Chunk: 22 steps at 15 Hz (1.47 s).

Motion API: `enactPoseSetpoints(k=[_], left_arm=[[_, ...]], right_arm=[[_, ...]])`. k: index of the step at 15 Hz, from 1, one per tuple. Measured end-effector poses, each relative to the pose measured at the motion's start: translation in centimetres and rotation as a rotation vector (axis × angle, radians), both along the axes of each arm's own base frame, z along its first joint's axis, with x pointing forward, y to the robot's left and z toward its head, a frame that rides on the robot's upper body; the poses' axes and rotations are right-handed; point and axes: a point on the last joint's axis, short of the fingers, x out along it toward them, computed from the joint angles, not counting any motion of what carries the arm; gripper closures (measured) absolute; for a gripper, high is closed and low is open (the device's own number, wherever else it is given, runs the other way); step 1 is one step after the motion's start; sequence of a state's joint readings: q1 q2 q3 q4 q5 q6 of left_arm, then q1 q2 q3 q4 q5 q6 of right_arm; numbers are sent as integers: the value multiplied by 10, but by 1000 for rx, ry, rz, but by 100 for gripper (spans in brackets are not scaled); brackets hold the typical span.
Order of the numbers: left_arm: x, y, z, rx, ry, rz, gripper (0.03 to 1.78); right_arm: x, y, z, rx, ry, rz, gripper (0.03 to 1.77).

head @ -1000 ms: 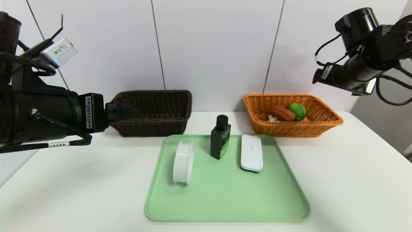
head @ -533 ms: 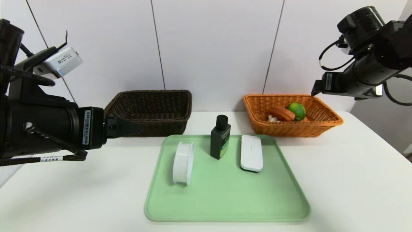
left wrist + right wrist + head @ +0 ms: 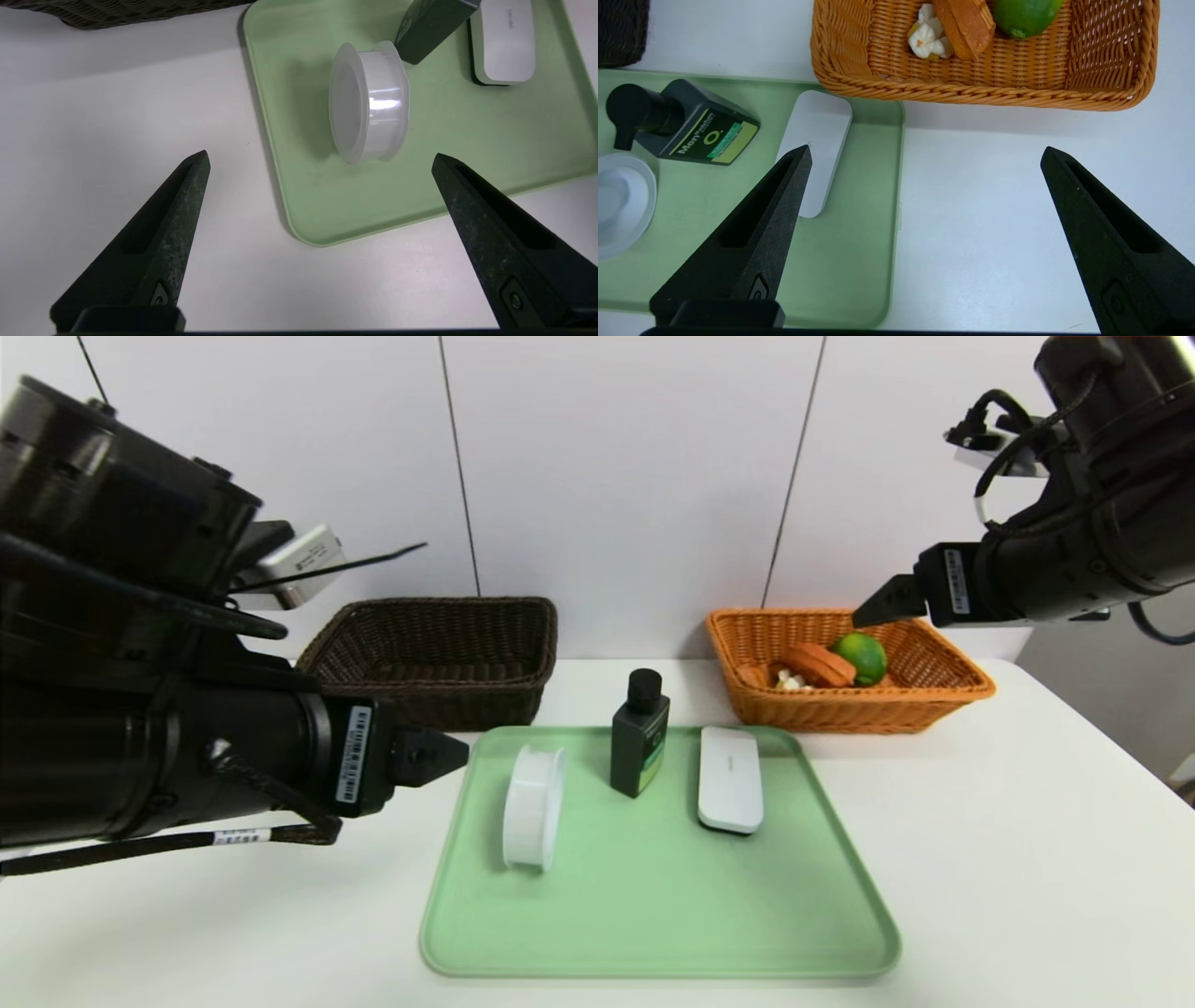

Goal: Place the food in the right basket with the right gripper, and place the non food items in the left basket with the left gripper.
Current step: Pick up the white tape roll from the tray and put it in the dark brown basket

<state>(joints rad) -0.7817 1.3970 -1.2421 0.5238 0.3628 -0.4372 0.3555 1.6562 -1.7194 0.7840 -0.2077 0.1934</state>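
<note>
Three non-food items (image 3: 533, 807) on green tray (image 3: 653, 915): white, dark, white.

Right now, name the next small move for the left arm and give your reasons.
Probably ease the open left gripper forward and down so its fingers straddle the white round ribbed plastic container. That container stands on edge on the pale green tray, nearest this gripper. The dark brown wicker basket looks empty, while the green lime and tart wedge already lie in the orange wicker basket.
</note>
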Motion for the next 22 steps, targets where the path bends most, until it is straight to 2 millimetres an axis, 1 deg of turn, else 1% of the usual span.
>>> enactPoseSetpoints(k=[2,6,8,11,16,22], left_arm=[[2,-15,-5,24,1,10,12],[15,-41,-9,28,23,3,12],[21,-53,-14,43,35,-8,12],[30,-67,-27,79,68,-21,12],[48,-80,-50,138,117,-8,12],[80,-81,-71,138,196,19,12]], right_arm=[[-11,0,2,-29,-23,-25,10],[-28,-5,2,-60,-36,-56,10],[-33,-10,1,-65,-33,-69,10],[-35,-13,1,-69,-39,-89,10],[-33,-13,-1,-72,-40,-93,10],[-23,-9,-6,-64,-69,-89,10]])
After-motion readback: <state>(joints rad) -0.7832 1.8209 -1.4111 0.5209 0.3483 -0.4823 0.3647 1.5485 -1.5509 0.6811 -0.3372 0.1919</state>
